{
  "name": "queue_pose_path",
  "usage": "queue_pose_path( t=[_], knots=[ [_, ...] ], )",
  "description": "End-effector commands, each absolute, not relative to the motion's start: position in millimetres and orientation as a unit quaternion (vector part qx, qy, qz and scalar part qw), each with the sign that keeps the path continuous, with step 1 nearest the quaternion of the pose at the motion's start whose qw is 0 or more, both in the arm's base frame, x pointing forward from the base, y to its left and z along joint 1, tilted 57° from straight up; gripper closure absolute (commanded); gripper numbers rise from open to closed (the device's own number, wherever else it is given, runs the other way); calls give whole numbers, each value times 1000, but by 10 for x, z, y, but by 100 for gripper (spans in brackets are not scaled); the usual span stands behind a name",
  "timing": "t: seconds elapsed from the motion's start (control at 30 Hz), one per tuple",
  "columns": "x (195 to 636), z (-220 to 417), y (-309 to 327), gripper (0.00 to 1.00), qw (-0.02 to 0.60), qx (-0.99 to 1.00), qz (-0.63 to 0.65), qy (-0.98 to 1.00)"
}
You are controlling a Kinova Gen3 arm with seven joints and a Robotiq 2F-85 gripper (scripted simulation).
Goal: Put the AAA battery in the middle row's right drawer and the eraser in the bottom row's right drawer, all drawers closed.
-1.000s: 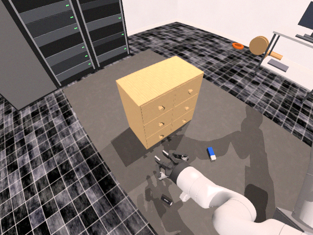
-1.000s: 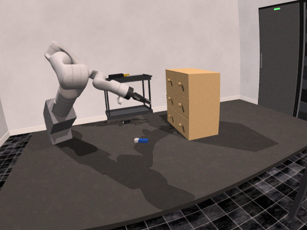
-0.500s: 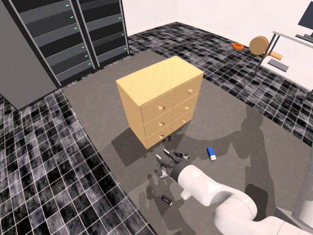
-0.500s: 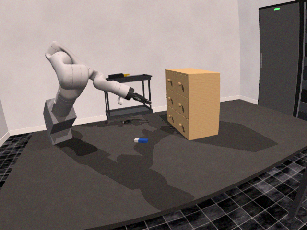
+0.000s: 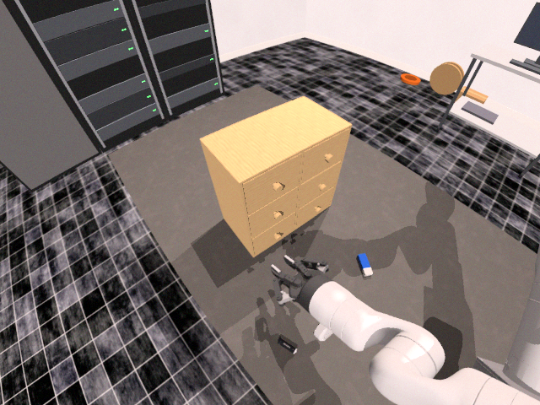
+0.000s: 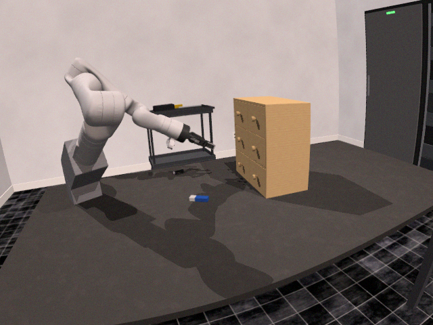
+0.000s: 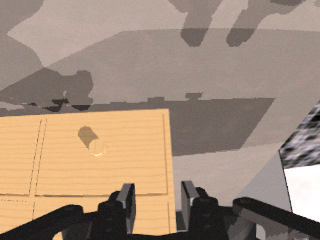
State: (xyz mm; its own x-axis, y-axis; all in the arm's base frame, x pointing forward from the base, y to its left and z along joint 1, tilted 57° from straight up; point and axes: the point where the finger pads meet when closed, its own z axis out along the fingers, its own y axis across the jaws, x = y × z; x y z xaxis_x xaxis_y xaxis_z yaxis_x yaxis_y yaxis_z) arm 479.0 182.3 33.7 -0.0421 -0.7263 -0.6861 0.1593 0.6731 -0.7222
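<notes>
Top view: the arm (image 5: 362,322) (image 6: 101,108) reached in from the lower right, wrist low, gripper (image 5: 282,262) (image 6: 212,147) (image 7: 158,196) aimed at the lower L part of the chest's (image 5: 274,139) (image 6: 286,147) (image 7: 100,175) front, a bit short of it. Fingers were part open w/ a gap betw. the tips - nothing held. The AAA battery (image 5: 288,344) (image 6: 178,171), dark w/ pale marks, lay on the table (image 5: 392,209) (image 6: 157,273) (image 7: 215,65) near the wrist's L side; the eraser (image 5: 364,264) (image 6: 198,198), blue w/ a white end, lay on the other side, in front of the chest's R half. All six drawers looked pushed in, round knobs out front.

Ext. view: the arm rose from its grey mount (image 6: 84,175), bent over at the elbow, forearm sloping down to the chest; gripper hung above the table, apart from the knobs. Battery lay flat behind, eraser flat nearer the cam. Chest stood upright.

Wrist view: pads (image 7: 129,207) stood apart, nothing betw. them; chest front w/ one knob (image 7: 97,147) showed beyond, mostly to the left.

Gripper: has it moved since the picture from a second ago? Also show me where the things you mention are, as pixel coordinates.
Yes, slightly: in the top view, the gripper (image 5: 281,264) (image 6: 213,146) (image 7: 158,196) has shifted toward the chest (image 5: 274,135) (image 6: 286,147) (image 7: 125,172).
</notes>
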Motion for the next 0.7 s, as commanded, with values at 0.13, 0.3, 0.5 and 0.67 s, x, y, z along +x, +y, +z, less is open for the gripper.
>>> queue_pose_path(
  t=[0.13, 0.3, 0.5, 0.67],
  knots=[
    [4805, 379, 1750, 67, 656, -220, -338, 638],
    [4811, 397, 1726, 67, 656, -220, -338, 638],
    [4822, 427, 1686, 67, 656, -220, -337, 638],
    [4833, 458, 1646, 67, 656, -220, -337, 638]
  ],
)
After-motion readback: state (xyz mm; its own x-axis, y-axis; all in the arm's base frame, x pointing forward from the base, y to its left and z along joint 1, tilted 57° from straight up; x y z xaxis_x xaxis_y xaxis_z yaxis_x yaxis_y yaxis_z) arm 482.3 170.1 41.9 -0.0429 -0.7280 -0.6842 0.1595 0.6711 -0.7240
